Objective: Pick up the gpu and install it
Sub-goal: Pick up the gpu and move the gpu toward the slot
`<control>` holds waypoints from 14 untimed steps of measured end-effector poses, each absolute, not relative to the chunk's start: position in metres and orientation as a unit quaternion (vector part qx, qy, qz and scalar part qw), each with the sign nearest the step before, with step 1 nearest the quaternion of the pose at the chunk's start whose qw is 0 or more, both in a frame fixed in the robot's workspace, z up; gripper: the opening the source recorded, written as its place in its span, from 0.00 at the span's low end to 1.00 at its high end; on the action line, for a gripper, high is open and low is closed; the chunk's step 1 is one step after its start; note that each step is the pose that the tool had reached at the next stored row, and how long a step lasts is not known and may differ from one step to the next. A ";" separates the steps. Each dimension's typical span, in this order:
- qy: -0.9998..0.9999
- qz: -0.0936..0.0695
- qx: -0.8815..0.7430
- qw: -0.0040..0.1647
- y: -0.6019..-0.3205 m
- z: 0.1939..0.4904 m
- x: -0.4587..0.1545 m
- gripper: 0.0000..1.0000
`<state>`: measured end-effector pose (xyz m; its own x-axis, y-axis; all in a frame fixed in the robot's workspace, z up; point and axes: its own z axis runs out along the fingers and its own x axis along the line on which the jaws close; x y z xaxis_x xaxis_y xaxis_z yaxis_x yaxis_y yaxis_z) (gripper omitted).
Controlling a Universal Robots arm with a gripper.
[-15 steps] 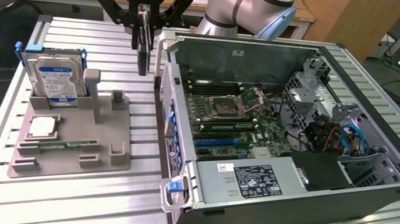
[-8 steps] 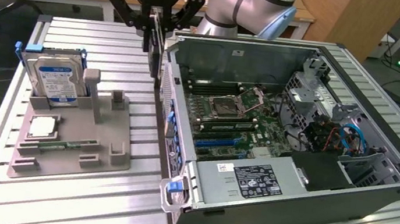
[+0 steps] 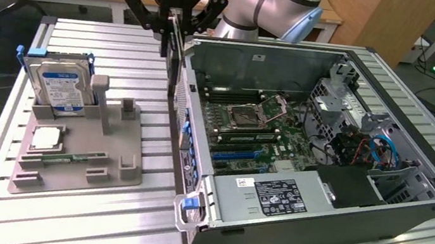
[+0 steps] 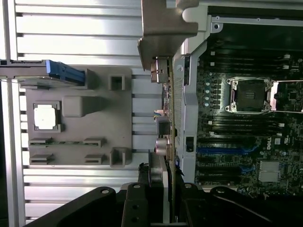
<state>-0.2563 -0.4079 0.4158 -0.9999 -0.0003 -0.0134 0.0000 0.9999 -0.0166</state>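
Observation:
My gripper (image 3: 177, 30) is shut on the gpu (image 3: 175, 71), which hangs edge-on and upright below the fingers. In the exterior view the card hovers just over the open computer case's (image 3: 410, 207) wall on the exterior view's left, next to the motherboard (image 3: 251, 127). In the wrist view the gpu (image 4: 166, 118) runs as a thin strip from my gripper (image 4: 165, 198) to its metal bracket (image 4: 165, 28). It sits along the case wall, beside the motherboard's blue slots (image 4: 222, 150) and the empty processor socket (image 4: 248, 94).
A grey parts holder (image 3: 110, 158) lies on the slatted table (image 3: 58, 221), at the exterior view's left of the case. It carries an upright hard drive (image 3: 60, 87), a processor chip (image 3: 46, 138) and a memory stick (image 3: 67, 157). A power supply (image 3: 275, 197) fills the case's near end.

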 end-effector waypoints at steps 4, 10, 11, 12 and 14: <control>1.000 -0.008 0.000 0.007 -0.408 0.416 -0.252 0.28; 1.000 -0.008 0.000 0.007 -0.408 0.416 -0.242 0.28; 1.000 -0.008 0.000 0.007 -0.408 0.416 -0.241 0.28; 1.000 -0.008 0.000 0.007 -0.408 0.416 -0.239 0.28; 1.000 -0.008 0.000 0.007 -0.408 0.416 -0.236 0.28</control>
<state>-0.2358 -0.4078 0.4157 -0.9999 -0.0002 -0.0134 0.0000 0.9999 -0.0167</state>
